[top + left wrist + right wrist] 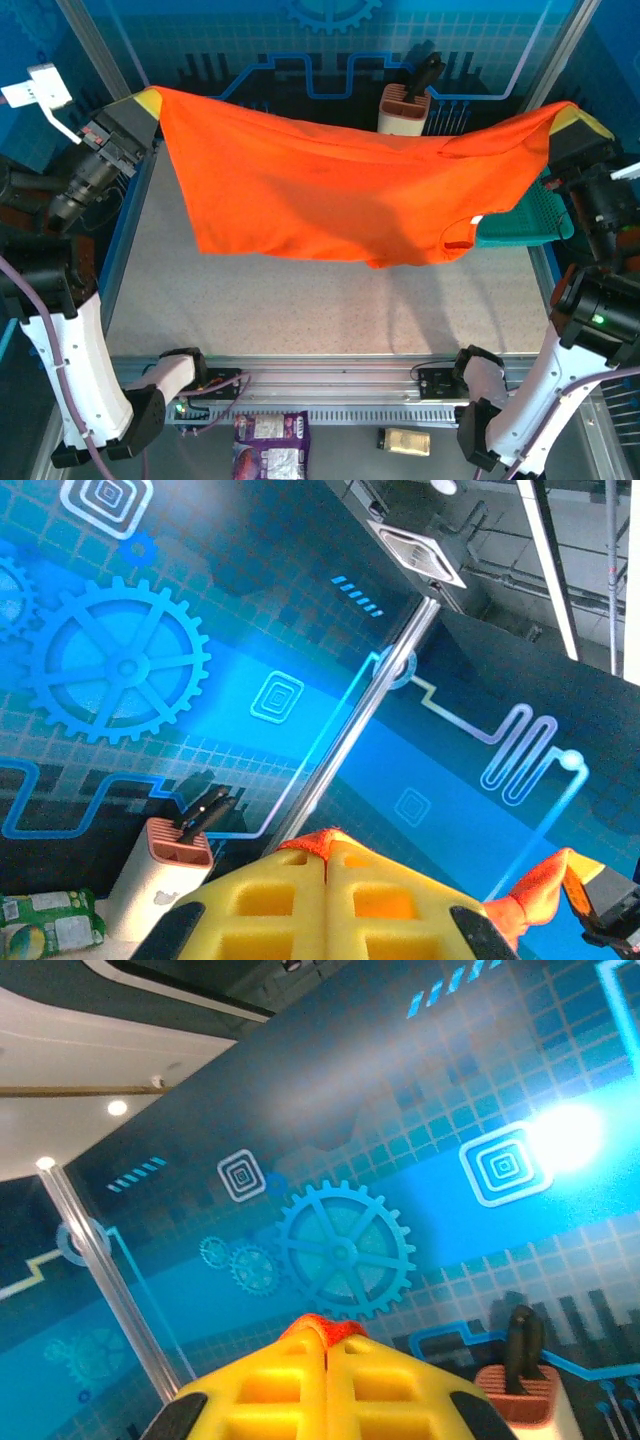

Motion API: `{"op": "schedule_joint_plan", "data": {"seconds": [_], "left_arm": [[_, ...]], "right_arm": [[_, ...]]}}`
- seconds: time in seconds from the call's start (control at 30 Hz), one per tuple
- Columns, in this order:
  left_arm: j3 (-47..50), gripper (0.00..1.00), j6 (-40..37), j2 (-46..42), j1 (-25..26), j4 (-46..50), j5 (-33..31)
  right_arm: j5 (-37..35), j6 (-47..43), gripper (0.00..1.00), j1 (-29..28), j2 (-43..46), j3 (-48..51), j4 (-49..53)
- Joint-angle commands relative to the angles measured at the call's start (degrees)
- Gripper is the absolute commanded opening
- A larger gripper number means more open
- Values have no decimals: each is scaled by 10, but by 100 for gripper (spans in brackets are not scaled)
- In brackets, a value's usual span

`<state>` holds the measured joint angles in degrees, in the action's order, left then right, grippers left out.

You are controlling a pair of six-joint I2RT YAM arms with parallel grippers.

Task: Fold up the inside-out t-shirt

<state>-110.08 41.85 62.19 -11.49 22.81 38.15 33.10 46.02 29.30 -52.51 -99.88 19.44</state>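
Above the speckled table (300,300), the left end effector (148,103) and right end effector (578,118) each clamp the bright orange cloth t-shirt (320,190) by a corner.

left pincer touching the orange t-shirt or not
Touching. The left wrist view shows a fold of the orange t-shirt clamped at the tip of the shut left pincer, with no gap between them.

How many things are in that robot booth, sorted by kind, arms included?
Robot arms: 2, with left pincer and right pincer
Orange t-shirt: 1
Teal basket: 1
Holder with black tool: 1
Small packs: 3, purple, beige, green
Total: 8
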Motion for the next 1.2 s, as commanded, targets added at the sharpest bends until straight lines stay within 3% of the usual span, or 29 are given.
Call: {"op": "schedule_joint_plan", "data": {"seconds": [0.0,0.2,0.37,0.47,0.67,0.8,0.93,1.17], "left_arm": [[15,0,-12,59,-6,30,-37],[53,0,6,174,-6,-46,-20],[7,0,38,282,-6,-102,-3],[-64,0,54,352,-8,-119,11],[-323,0,124,500,-23,-88,43],[-428,0,181,549,-41,-92,63],[-361,0,188,513,-49,-99,94],[87,0,56,278,-50,-71,103]], "right_arm": [[9,39,0,-18,-61,7,-36],[-75,-43,0,-169,-162,10,-14],[-101,-45,0,-217,-261,-17,-55],[-113,-38,0,-230,-319,-66,-81],[-115,-24,0,-240,-418,-248,-64],[-120,-22,0,-239,-423,-302,-49],[-113,-35,0,-239,-374,-243,-35],[-85,-56,0,-243,-180,91,3]]}}
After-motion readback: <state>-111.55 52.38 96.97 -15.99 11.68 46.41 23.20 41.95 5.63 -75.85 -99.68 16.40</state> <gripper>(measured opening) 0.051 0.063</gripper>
